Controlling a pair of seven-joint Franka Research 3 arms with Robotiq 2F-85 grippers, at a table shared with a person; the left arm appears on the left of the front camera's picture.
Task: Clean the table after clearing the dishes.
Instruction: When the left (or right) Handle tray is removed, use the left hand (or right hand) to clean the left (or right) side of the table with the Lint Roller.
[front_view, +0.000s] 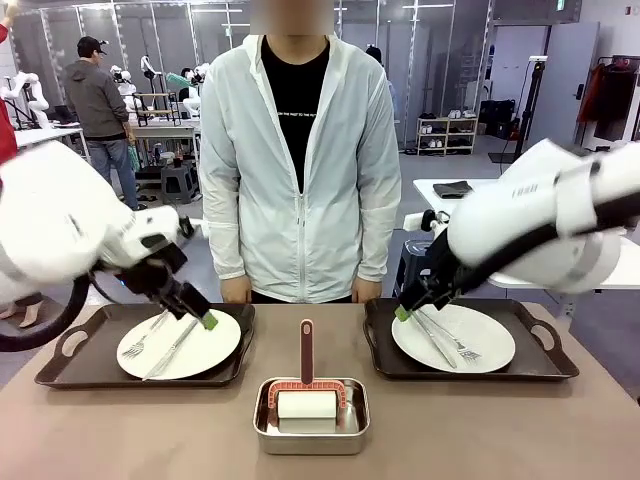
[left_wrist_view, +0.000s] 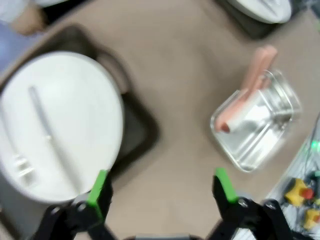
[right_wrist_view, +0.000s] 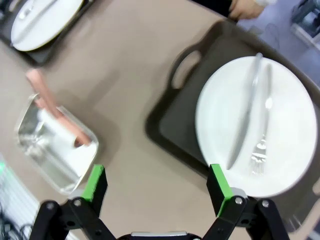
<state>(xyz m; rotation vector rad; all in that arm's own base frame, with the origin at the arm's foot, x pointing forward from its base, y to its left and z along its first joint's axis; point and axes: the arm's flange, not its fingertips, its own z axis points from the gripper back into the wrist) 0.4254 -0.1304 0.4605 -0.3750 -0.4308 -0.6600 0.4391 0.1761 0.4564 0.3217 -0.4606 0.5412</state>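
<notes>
Taupe-brown and matte, the table (front_view: 200, 440) carried both sets of dishes: a white plate (front_view: 205, 350) with knife and fork on the dark tray (front_view: 70, 365) at the robot's left, and a second plate (front_view: 485, 335) with cutlery on the other tray (front_view: 545, 358) at its right, both toward the far edge. The left gripper (left_wrist_view: 161, 185) hung above its plate's rim with jaws spread wide and nothing between them, and the right gripper (right_wrist_view: 156, 182) stood just as wide and empty over the inner edge of its plate. Between the trays, nearer the robot, sat a steel pan (front_view: 268, 425) holding a white cleaning block with a reddish handle (front_view: 306, 345). The person's hands (front_view: 236, 290) rested at the far edge. I judged that clearing had barely started and wiping not at all. The next move called for each gripper to close on a tray rim or handle and lift level, since the loose cutlery could slide.
</notes>
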